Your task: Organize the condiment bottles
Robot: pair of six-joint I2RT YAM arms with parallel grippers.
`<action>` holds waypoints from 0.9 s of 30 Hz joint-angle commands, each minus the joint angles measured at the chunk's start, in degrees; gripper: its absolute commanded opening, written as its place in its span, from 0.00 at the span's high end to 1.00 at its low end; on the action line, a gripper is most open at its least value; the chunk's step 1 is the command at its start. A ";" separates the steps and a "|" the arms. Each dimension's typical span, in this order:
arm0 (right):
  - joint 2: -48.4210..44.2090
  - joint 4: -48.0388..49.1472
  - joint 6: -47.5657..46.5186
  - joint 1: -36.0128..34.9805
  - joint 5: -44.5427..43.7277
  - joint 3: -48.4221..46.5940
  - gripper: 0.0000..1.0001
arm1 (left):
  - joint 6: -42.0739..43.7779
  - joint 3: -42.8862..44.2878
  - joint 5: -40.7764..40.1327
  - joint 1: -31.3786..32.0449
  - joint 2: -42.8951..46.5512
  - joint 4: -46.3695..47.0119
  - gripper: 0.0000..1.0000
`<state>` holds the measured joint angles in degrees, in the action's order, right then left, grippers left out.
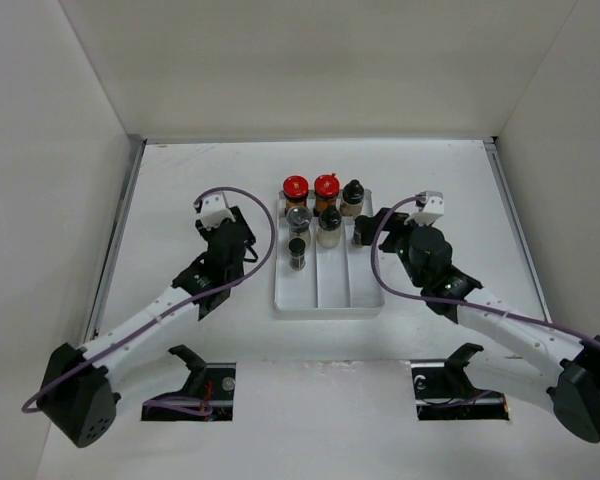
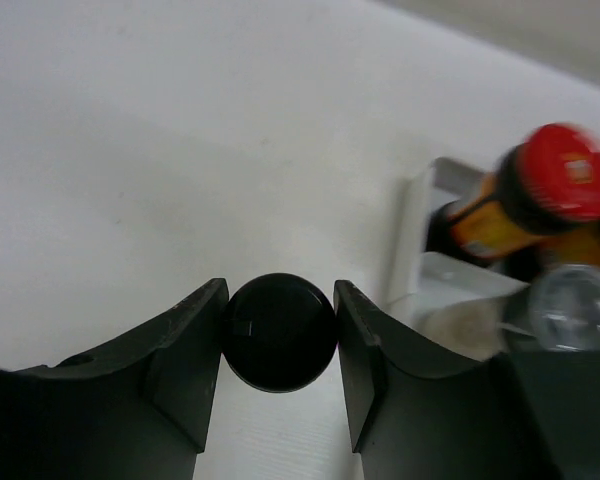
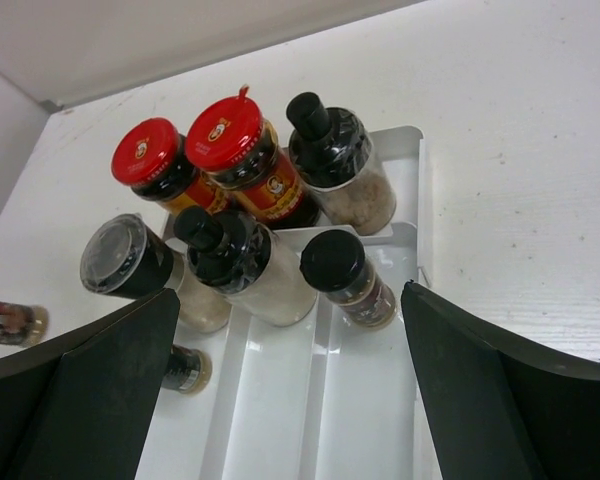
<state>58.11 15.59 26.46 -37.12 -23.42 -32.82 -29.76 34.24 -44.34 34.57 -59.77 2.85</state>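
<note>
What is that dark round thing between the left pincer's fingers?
A black-capped bottle, seen from above in the left wrist view, clamped in the left pincer.

You're in a robotics lab booth: plain white walls [image 1: 310, 70] close in the white table [image 1: 180, 180] ahead and to both sides, and purple cables [image 1: 270, 215] loop over your left arm [image 1: 160, 315] and right arm [image 1: 510, 325].

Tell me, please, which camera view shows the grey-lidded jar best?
The right wrist view: the grey-lidded jar shows its lid and side sharply, its base just beside a finger of the right tool. The top external view gives the lid and part of the side from above; the left wrist view catches a blurred edge of it.
</note>
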 commanded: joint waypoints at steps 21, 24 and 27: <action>-2.47 2.77 2.19 2.89 -0.13 1.79 0.01 | -10.15 4.17 -5.24 31.57 -0.07 -10.34 0.68; -2.73 2.95 2.19 2.98 -0.22 2.14 0.01 | -9.88 2.86 -3.57 31.31 -3.41 -6.29 0.68; -2.82 2.95 2.46 3.07 -0.40 2.50 0.01 | -9.79 1.10 -3.04 31.22 -6.67 -2.42 0.67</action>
<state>56.49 15.68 28.14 -34.48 -23.40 -30.46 -38.68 36.60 -48.23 65.76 -65.04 -7.18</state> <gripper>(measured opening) 0.994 0.425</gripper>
